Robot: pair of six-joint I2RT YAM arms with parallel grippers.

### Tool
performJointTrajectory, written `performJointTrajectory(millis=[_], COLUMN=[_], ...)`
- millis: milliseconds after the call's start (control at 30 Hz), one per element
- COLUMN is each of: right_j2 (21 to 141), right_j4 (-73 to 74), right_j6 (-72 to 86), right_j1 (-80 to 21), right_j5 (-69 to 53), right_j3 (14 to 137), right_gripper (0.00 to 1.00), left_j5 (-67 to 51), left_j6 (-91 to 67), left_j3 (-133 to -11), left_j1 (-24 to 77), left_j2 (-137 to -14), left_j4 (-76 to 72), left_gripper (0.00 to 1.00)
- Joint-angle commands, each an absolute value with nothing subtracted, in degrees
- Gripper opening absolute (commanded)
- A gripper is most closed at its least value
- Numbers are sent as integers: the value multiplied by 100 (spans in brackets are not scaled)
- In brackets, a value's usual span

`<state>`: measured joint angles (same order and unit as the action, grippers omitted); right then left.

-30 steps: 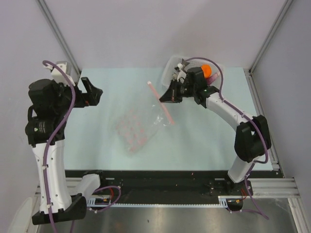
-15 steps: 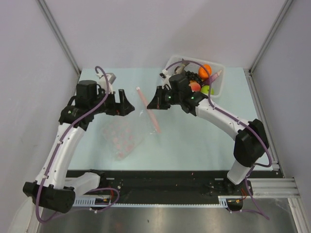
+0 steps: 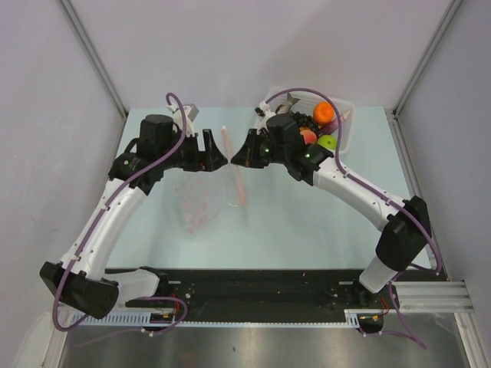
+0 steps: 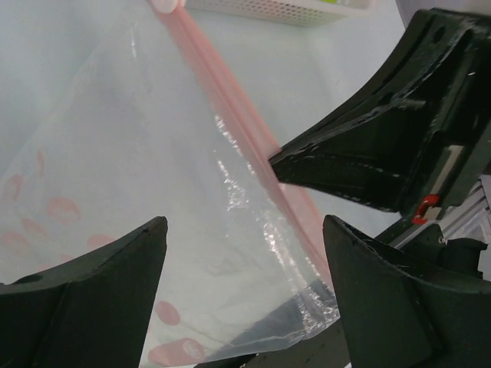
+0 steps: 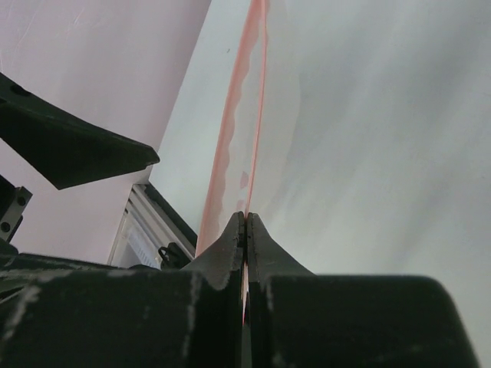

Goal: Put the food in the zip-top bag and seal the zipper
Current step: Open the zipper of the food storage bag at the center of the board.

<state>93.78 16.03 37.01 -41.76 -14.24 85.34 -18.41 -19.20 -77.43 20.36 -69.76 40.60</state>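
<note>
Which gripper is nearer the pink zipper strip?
Right. The right gripper is clamped shut on the zipper; the left gripper is open, its fingers either side of the bag, not gripping.

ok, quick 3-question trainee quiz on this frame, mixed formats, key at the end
1. True or false: the right tool is shut on the pink-red zipper strip of the clear crinkly plastic bag.
2. Where is the orange toy ball? A: inside the bag. B: in the white perforated plastic basket. C: on the bare table.
3. Fill in: the left tool, straddling the bag's edge, is ____.

Key: 1 true; 2 B; 3 open.
</note>
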Motion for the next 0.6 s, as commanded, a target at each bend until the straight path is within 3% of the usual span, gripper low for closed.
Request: performJointTrajectory(millis=[0,367,567], right_j2=[9123,9132,9114], right_j4=[1529,1494,1661], right_j6=[3718,3559,3297], right_j1=[-4394,-4641,-4623], right_j5=[-993,-870,-581], right_j3=[8868,9062,8983], right_gripper=[0,0,0], left_j5=[-1416,-791,-564], left_j6=[-1996,-1872,-1714], left_j3=[-8173,-8069,-7735], left_j1=[2337,2417,2408], left_j2=[-6846,-7093,-6926], left_j4=[4086,4298,4456], left_gripper=[86,67,44])
